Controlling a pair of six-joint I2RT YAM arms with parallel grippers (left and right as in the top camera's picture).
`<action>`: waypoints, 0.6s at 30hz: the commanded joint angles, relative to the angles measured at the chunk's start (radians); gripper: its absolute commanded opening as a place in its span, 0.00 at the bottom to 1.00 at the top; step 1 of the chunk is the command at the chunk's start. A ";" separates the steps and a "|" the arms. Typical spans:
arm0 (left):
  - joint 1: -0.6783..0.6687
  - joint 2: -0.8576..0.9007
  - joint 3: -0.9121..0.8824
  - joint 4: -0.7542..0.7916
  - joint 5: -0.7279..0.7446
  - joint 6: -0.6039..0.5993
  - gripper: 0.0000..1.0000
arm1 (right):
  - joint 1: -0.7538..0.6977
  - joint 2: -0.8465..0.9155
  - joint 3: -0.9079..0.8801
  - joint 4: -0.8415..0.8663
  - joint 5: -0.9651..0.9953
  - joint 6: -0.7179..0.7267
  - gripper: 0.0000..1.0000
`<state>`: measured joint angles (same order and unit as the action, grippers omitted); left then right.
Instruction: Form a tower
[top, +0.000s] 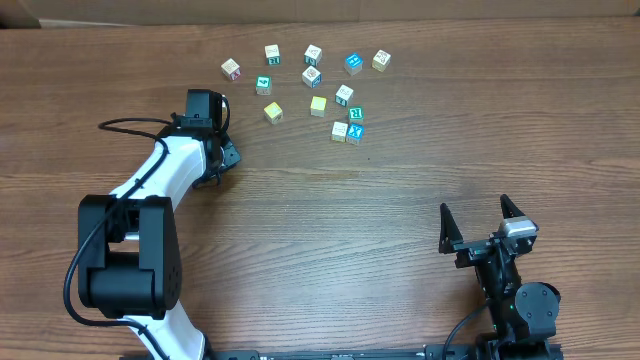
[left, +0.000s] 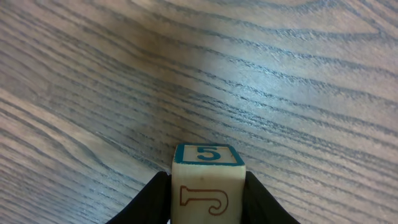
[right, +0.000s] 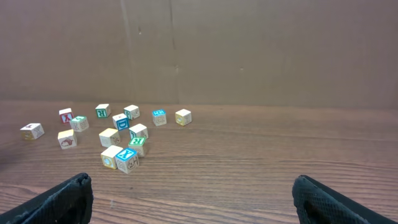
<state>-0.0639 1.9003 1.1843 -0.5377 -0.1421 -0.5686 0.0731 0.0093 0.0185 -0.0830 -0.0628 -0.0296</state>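
My left gripper (left: 208, 186) is shut on a small wooden cube (left: 208, 180) with a teal-framed 5 on top and a red J on its near face. A black finger (left: 152, 199) presses each side, just above the table. Overhead, this gripper (top: 226, 157) is left of centre and hides the cube. Several loose letter cubes (top: 315, 85) lie scattered singly at the back of the table, also seen in the right wrist view as a cluster of cubes (right: 118, 134). No tower shows in any view. My right gripper (top: 474, 210) stands open and empty at the front right, its fingertips (right: 78, 190) wide apart.
The wooden table (top: 330, 230) runs between the two arms. A brown cardboard wall (right: 249, 50) stands behind the cubes. A pale yellow-edged cube (top: 354, 115) and a blue cube (top: 355, 133) lie nearest the table's centre.
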 joint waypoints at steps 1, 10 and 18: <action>-0.005 0.014 -0.003 -0.015 0.043 0.156 0.29 | 0.006 -0.006 -0.010 0.002 0.010 -0.002 1.00; -0.005 0.014 -0.003 -0.087 0.219 0.331 0.27 | 0.006 -0.006 -0.011 0.002 0.010 -0.002 1.00; -0.005 0.014 -0.003 -0.213 0.274 0.349 0.27 | 0.006 -0.006 -0.011 0.002 0.010 -0.002 1.00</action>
<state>-0.0639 1.8946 1.2045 -0.7044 0.0574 -0.2543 0.0727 0.0093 0.0185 -0.0834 -0.0624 -0.0296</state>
